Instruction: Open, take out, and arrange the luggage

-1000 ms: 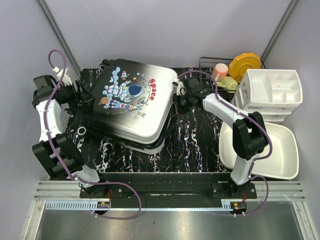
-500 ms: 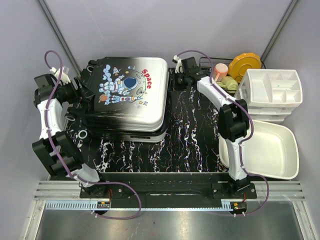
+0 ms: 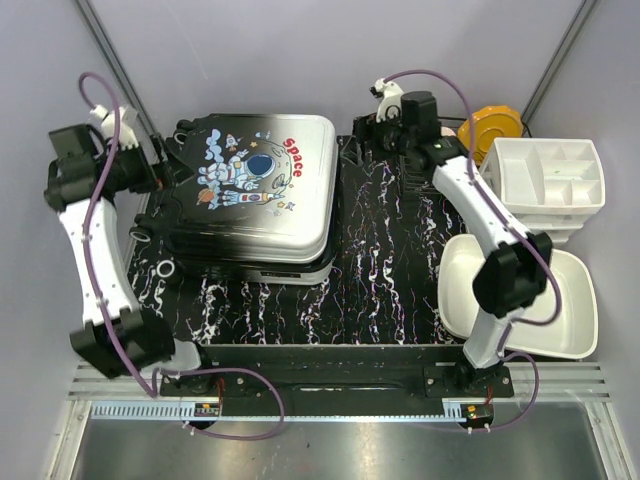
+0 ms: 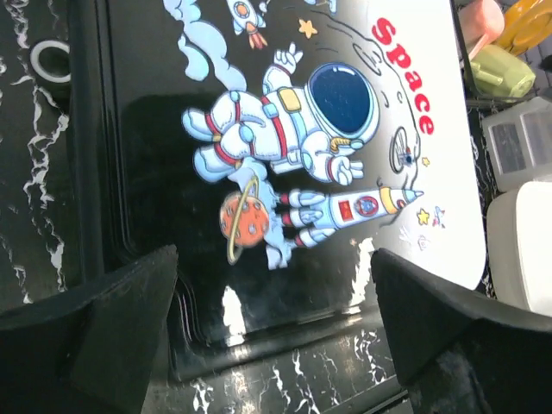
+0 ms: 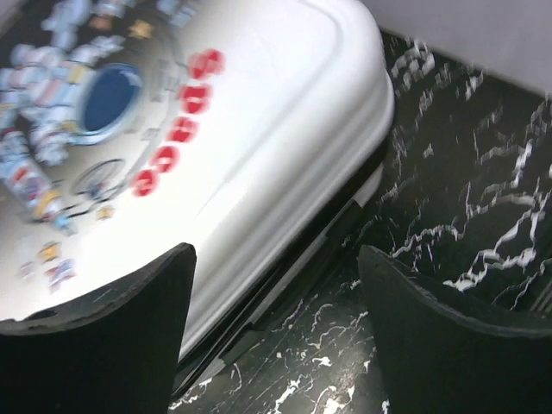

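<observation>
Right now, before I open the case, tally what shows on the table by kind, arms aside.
Suitcase: 1
Basin: 1
Organiser: 1
Orange plate: 1
Pink cup: 1
Green item: 1
Total: 6, counting only what shows clearly.

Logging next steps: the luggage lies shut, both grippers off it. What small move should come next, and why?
Probably draw the right gripper further back from the side seam of the luggage, which shows just below its open jaws; the shell is closed and the left gripper is open, holding nothing.
</observation>
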`<state>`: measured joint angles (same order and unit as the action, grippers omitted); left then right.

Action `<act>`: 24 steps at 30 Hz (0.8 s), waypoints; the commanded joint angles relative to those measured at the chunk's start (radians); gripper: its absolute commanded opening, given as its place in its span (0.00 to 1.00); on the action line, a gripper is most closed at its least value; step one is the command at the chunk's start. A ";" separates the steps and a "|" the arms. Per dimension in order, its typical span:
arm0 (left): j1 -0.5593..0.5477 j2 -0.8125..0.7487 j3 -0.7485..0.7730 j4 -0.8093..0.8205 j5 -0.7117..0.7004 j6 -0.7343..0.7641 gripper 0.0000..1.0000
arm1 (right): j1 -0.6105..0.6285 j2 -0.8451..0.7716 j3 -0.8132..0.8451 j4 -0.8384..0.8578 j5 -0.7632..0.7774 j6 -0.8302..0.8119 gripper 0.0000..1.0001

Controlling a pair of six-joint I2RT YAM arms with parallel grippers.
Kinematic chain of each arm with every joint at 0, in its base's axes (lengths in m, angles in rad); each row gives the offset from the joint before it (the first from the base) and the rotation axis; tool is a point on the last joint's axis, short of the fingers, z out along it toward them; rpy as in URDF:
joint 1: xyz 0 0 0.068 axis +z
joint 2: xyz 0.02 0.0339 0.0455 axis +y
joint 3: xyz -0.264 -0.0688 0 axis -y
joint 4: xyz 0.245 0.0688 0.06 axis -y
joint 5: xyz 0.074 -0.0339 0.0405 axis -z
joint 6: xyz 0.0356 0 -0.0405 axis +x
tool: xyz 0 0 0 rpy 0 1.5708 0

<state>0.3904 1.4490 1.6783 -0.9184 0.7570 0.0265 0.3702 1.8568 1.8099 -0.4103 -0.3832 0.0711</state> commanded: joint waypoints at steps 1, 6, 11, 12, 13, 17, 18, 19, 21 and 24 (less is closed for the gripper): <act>0.091 -0.189 -0.164 -0.024 0.064 -0.069 0.99 | 0.007 -0.169 -0.099 0.064 -0.091 -0.094 0.88; 0.131 -0.435 -0.529 0.312 -0.106 -0.387 0.99 | 0.021 -0.287 -0.236 0.080 -0.204 -0.201 1.00; 0.136 -0.588 -0.684 0.444 -0.343 -0.529 0.99 | 0.026 -0.383 -0.354 0.076 -0.290 -0.267 1.00; 0.137 -0.585 -0.696 0.478 -0.350 -0.542 0.99 | 0.027 -0.396 -0.363 0.058 -0.318 -0.305 1.00; 0.142 -0.579 -0.710 0.498 -0.354 -0.556 0.99 | 0.032 -0.404 -0.376 0.047 -0.344 -0.324 1.00; 0.191 -0.555 -0.813 0.654 -0.300 -0.634 0.99 | 0.110 -0.436 -0.423 -0.007 -0.287 -0.441 1.00; 0.200 -0.537 -0.824 0.697 -0.289 -0.642 0.99 | 0.136 -0.452 -0.432 -0.033 -0.272 -0.499 1.00; 0.209 -0.523 -0.831 0.707 -0.280 -0.646 0.99 | 0.177 -0.459 -0.457 -0.038 -0.254 -0.517 1.00; 0.246 -0.481 -0.841 0.722 -0.257 -0.655 0.99 | 0.216 -0.478 -0.481 -0.041 -0.221 -0.559 1.00; 0.317 -0.447 -0.896 0.832 -0.167 -0.718 0.99 | 0.268 -0.492 -0.526 -0.041 -0.214 -0.609 1.00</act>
<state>0.6373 0.9710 0.8322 -0.3038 0.5072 -0.5941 0.5877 1.4185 1.3212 -0.4404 -0.6254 -0.4065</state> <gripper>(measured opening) 0.988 0.994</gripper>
